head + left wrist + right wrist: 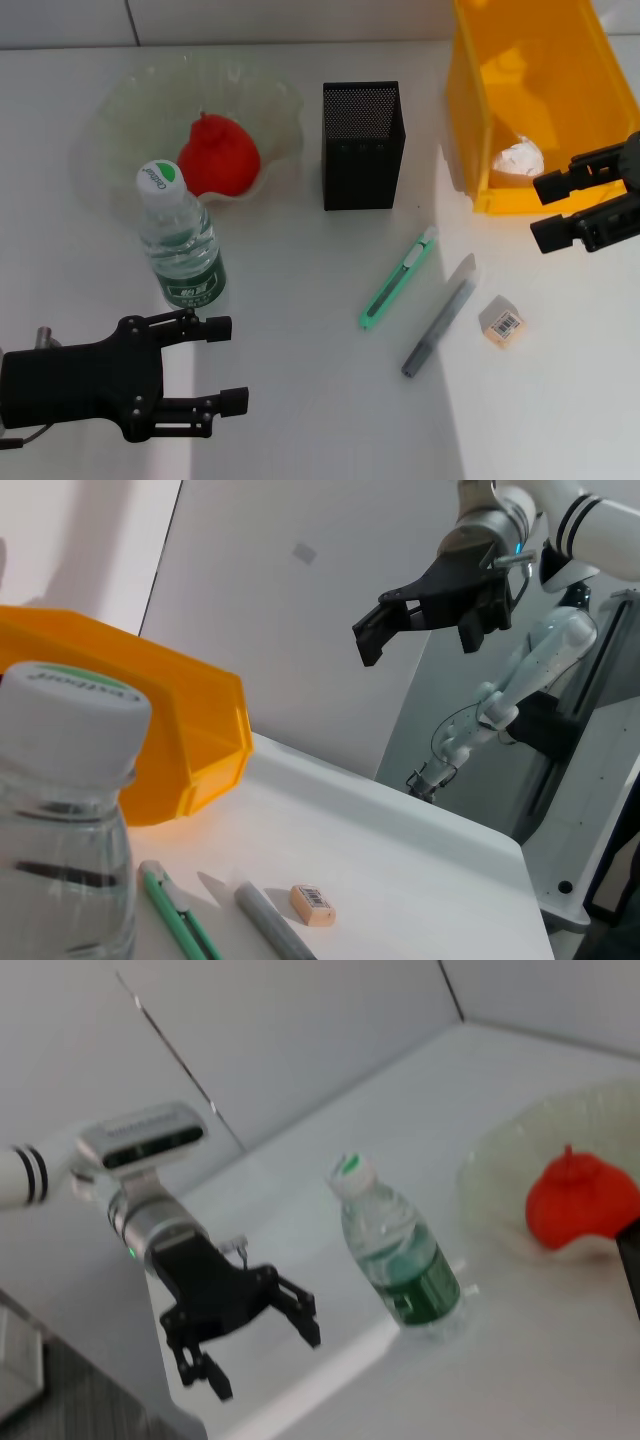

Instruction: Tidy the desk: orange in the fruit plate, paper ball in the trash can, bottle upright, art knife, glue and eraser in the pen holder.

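A yellow trash can (470,120) held the paper ball (517,156); the orange (218,155) sat in the fruit plate (270,100). The bottle (181,240) stood upright near the left gripper (220,365), fingers wide; a careless swing could topple it. The right gripper (555,212) hung open. Art knife (397,279), glue (437,318) and eraser (501,321) lay apart; the thin knife might slip when pinched

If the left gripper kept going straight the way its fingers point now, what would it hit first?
The left gripper, open, points toward the art knife and glue. Bare table comes first; it would probably meet the glue's lower end, though height is unclear.
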